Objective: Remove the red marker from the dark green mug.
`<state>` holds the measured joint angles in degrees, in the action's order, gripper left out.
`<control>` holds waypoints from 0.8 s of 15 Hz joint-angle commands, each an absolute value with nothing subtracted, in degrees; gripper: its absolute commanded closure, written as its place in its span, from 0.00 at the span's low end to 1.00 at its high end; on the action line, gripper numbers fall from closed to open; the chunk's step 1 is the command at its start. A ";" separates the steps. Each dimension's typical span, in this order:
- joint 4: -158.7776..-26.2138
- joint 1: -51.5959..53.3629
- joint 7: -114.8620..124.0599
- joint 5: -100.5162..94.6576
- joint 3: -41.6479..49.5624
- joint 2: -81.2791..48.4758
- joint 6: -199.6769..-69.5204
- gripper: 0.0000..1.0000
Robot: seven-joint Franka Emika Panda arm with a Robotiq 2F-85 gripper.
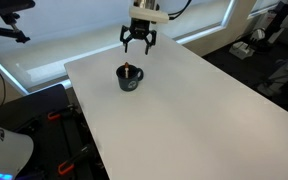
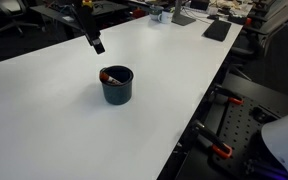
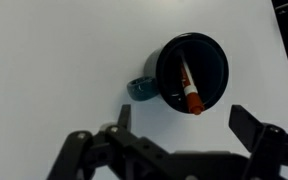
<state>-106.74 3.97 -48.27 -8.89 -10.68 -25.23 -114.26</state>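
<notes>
The dark green mug [image 1: 129,79] stands upright on the white table [image 1: 184,110]; it also shows in an exterior view [image 2: 116,85] and in the wrist view [image 3: 191,72], handle at its left. The red marker [image 3: 189,91] leans inside the mug [image 1: 131,68], its red end against the rim; it shows as a small red tip in both exterior views [image 2: 107,77]. My gripper [image 1: 138,42] hangs above and behind the mug, open and empty, its fingers spread wide in the wrist view [image 3: 184,122]. In an exterior view only one finger [image 2: 96,44] shows.
The table's edges [image 2: 199,100] drop off to a dark floor with stands and equipment. Dark items [image 2: 217,30] lie at the table's far corner. A bright window band [image 1: 74,40] runs behind the table.
</notes>
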 commanded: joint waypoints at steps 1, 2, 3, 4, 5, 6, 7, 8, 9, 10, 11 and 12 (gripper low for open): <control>-106.37 4.20 -50.20 -7.52 -11.55 -25.39 -112.65 0.00; -106.51 4.31 -49.58 -7.69 -11.50 -25.26 -112.46 0.00; -106.55 4.37 -49.05 -7.90 -11.34 -25.04 -112.27 0.00; -106.64 4.60 -48.46 -8.53 -11.08 -25.73 -113.90 0.00; -106.64 4.60 -48.46 -8.54 -11.08 -25.73 -113.85 0.00; -106.64 4.58 -48.46 -8.53 -11.08 -25.73 -113.83 0.00; -106.64 4.57 -48.46 -8.53 -11.07 -25.73 -113.82 0.00; -106.64 4.57 -48.46 -8.53 -11.07 -25.73 -113.82 0.00; -106.64 4.57 -48.46 -8.53 -11.07 -25.73 -113.81 0.00; -106.46 4.46 -48.82 -8.34 -11.13 -26.00 -113.77 0.00; -106.06 4.49 -49.25 -8.30 -11.24 -26.74 -113.56 0.00; -105.74 4.52 -49.47 -8.11 -11.38 -27.48 -113.51 0.00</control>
